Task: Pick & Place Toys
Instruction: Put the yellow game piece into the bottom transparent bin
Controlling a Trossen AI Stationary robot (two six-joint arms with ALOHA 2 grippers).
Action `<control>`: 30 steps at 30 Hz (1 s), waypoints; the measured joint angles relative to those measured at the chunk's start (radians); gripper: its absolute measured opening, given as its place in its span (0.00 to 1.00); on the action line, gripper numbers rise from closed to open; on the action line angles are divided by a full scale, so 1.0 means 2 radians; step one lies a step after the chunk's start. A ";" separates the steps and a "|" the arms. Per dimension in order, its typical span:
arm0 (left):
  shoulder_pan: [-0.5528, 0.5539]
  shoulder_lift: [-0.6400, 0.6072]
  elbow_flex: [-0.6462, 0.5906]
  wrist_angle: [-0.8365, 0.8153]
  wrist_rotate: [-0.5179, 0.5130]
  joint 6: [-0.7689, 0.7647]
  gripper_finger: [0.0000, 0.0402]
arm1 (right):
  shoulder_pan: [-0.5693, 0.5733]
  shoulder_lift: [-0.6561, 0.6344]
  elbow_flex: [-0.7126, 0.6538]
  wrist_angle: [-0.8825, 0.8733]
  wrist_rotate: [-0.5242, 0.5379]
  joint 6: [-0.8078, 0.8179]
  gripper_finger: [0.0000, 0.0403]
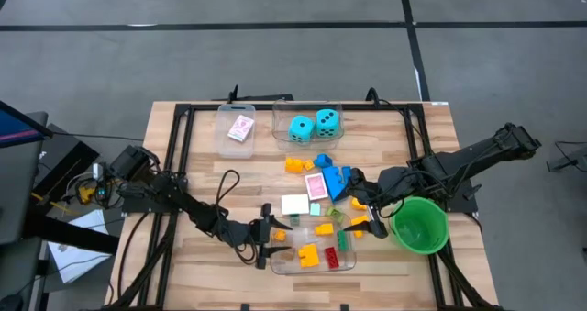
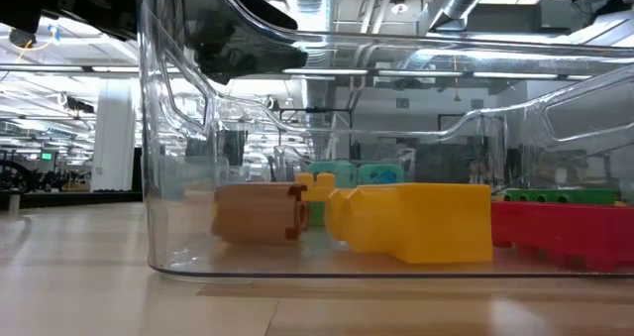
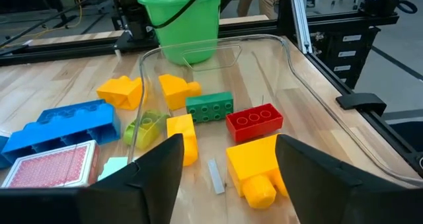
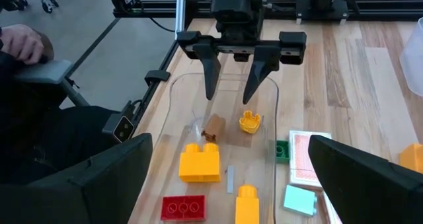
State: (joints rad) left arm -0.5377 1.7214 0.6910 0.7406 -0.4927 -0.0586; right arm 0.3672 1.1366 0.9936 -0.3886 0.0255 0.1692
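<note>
The toys were small hard plastic bricks, and most lay in or beside the clear tub [image 1: 275, 262] at the table's near edge. Inside the tub sat a big yellow brick [image 4: 199, 163], a red brick [image 4: 183, 207], a green brick [image 3: 209, 108] and a small brown piece [image 4: 213, 126]. Just beyond the tub's far wall lay a blue brick [image 3: 63, 125] and a pink-backed pack of cards; two cyan dice [image 1: 313, 125] rested in another tub well beyond it.

By their look, the bricks would be light, rigid and smooth, so they could skid or pop out of a pinch. The flat side walls seemed the best place to grip, not the studs. The pack of cards, thick and flat on the table [image 1: 165, 164], seemed no harder to lift.

The left end effector [image 4: 231, 84] hung over the tub's left end with its fingers apart and empty. The right end effector [image 1: 374, 217] hovered by the tub's right end, near the green bowl [image 1: 420, 225], fingers spread wide and holding nothing.
</note>
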 joint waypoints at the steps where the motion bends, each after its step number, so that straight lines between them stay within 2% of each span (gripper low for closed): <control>1: 0.000 0.000 0.000 0.000 0.000 0.000 0.58 | 0.000 0.000 0.000 -0.002 0.000 0.000 0.99; 9: 0.000 0.000 0.000 0.000 0.000 0.001 0.55 | 0.001 0.000 0.000 -0.011 -0.001 0.003 0.99; 16: 0.000 0.000 0.000 0.000 0.000 0.001 0.55 | 0.027 0.000 0.000 -0.022 -0.001 0.002 0.99; 30: 0.000 0.000 0.000 0.000 0.000 0.001 0.53 | 0.099 0.008 0.000 -0.020 0.008 -0.081 0.99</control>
State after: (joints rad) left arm -0.5373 1.7214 0.6910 0.7406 -0.4923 -0.0574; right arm 0.5655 1.1519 0.9932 -0.4292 0.0406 0.0077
